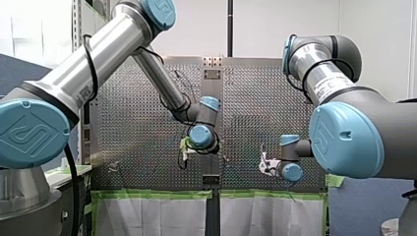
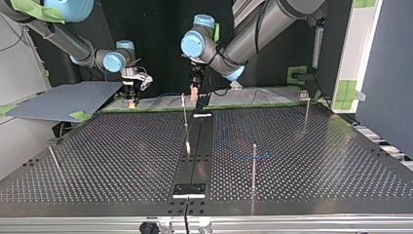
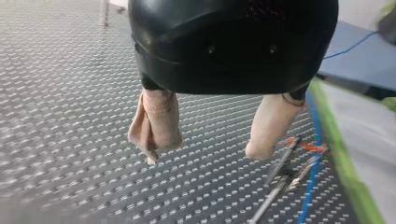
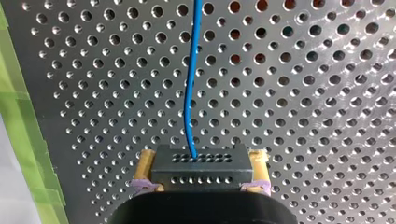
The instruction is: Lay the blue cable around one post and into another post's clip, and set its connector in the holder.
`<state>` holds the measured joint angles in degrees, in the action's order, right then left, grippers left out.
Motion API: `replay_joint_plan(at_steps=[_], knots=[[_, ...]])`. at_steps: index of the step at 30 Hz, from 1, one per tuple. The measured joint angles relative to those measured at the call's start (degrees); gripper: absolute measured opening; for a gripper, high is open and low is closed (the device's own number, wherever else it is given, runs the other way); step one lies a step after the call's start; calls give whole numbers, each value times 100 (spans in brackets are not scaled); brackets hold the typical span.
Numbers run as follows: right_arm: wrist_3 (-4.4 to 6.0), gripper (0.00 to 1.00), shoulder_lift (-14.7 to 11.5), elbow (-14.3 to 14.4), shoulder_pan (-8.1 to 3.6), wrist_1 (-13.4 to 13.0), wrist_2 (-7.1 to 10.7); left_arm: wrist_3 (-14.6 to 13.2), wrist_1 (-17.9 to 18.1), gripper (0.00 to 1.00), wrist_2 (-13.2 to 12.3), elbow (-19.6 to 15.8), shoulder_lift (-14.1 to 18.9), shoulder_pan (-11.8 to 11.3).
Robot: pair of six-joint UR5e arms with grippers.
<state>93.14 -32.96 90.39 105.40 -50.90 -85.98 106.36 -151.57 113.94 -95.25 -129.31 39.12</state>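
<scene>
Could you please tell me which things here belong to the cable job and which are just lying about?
Job: blue cable, connector held by my right gripper, posts, my open left gripper.
Lying about: green tape, grey sheet.

Perforated table (image 2: 122, 156), green tape (image 4: 30, 149) along its edge, grey sheet (image 2: 63, 100) beside it

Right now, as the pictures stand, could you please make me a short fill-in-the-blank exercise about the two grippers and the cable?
1. My right gripper is shut on a black ____.
2. The cable leading ahead from it is ____ in colour.
3. My left gripper is ____, with nothing between its fingers.
Missing words: connector, blue, open.
</scene>
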Motion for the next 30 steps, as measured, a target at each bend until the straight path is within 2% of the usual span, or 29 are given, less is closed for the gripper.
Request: replay_joint_plan(at_steps=[7,15,25,30], knots=[[12,0,3,0,2,-8,25,348,355,100,-290,-355,355,-346],[12,0,3,0,2,-8,46,691,540,100,-332,-700,700,-691],[35,0,4,0,2,-26,116,1157,530,100,-73,-1162,1167,-1158],[47,0,8,1,-3,-33,130,1432,538,100,30,-1255,1441,-1431]])
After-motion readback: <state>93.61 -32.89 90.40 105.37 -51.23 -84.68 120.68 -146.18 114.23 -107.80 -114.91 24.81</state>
